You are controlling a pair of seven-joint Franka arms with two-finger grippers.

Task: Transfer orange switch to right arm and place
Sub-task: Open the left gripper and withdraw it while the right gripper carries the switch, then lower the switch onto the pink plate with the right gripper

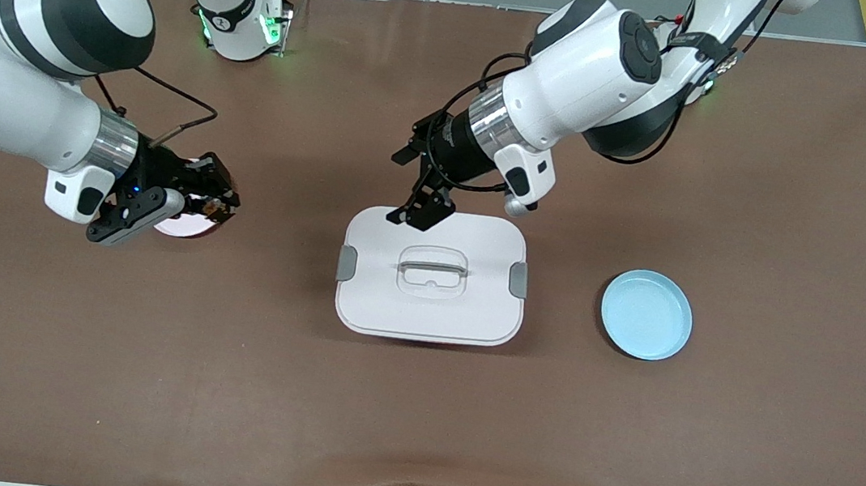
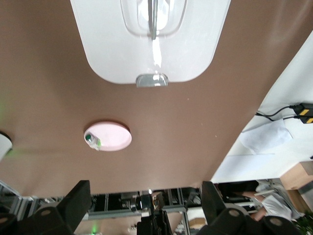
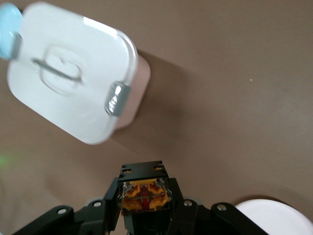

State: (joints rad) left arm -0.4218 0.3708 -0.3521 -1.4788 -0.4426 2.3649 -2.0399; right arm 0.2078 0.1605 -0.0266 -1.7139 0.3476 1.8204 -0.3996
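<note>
Right hand (image 1: 214,198) is clamped on the orange switch (image 3: 145,194), hovering over the pink plate (image 1: 180,226), which holds a small white-grey piece (image 2: 92,140). Left hand (image 1: 422,211), fingers apart and empty, hangs over the lidded white box (image 1: 428,308). Beside the box on the counter (image 1: 413,420), a blue plate (image 1: 646,314).

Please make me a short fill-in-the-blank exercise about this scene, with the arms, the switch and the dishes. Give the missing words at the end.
1. The orange switch is held by the ____ gripper.
2. The left gripper hangs over the white box with its fingers ____.
3. The dish toward the left arm's end of the table is ____ in colour.
4. The small piece with a green mark lies on the ____ dish.

Missing words: right; open; blue; pink
</note>
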